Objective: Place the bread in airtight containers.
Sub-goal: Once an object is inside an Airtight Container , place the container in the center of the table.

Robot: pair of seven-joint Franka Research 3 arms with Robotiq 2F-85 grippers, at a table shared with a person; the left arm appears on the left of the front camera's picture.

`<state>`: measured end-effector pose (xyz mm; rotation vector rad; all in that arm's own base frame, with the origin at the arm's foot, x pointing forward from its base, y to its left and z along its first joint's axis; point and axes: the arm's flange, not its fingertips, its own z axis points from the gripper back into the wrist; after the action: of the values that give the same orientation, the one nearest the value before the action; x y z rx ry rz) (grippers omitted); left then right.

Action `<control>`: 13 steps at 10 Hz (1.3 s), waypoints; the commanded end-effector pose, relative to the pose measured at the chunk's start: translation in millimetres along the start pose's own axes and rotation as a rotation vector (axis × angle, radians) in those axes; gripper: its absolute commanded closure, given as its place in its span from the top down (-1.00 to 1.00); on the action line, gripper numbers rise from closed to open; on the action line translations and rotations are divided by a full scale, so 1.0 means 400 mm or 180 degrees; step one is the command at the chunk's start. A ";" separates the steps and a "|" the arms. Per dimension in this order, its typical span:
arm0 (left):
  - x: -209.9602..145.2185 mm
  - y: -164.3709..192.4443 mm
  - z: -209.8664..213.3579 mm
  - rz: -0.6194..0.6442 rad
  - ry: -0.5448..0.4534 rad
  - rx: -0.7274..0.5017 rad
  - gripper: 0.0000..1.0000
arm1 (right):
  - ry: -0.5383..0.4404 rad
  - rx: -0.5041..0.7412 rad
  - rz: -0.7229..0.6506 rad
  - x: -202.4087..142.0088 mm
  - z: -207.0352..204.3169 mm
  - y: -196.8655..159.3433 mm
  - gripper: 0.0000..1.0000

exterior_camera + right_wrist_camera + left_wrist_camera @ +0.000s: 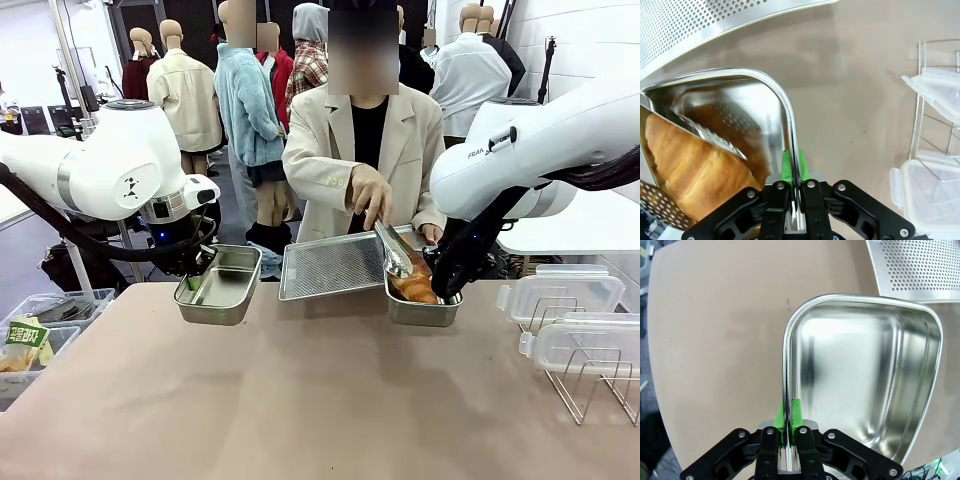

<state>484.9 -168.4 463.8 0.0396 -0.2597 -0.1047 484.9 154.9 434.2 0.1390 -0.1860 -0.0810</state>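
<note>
A tan table (300, 400) stretches toward a person in a cream jacket, with a perforated tray (335, 265) at its far side. Left of the tray, the left gripper (789, 412) has its jaws clamped on the rim of an empty steel tin (220, 285). Right of the tray, the right gripper (792, 165) pinches the rim of a second tin (422, 312), where a golden roll (690, 165) lies under the person's tongs (392, 250). Farther right of the tray, clear lids (560, 292) rest on a wire rack (590, 385).
</note>
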 end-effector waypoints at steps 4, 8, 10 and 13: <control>0.002 0.008 0.003 -0.0031 -0.0067 -0.0018 -1.00 | -0.0045 0.0019 -0.0007 -0.003 0.005 0.001 -1.00; 0.002 0.008 0.003 -0.0031 -0.0067 -0.0018 -1.00 | -0.0045 0.0019 -0.0007 -0.003 0.005 0.001 -1.00; 0.002 0.008 0.003 -0.0031 -0.0067 -0.0018 -1.00 | -0.0045 0.0019 -0.0007 -0.003 0.005 0.001 -1.00; 0.002 0.008 0.003 -0.0031 -0.0067 -0.0018 -1.00 | -0.0045 0.0019 -0.0007 -0.003 0.005 0.001 -1.00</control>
<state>484.9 -168.4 463.9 0.0395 -0.2599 -0.1047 484.9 154.9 434.2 0.1390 -0.1860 -0.0810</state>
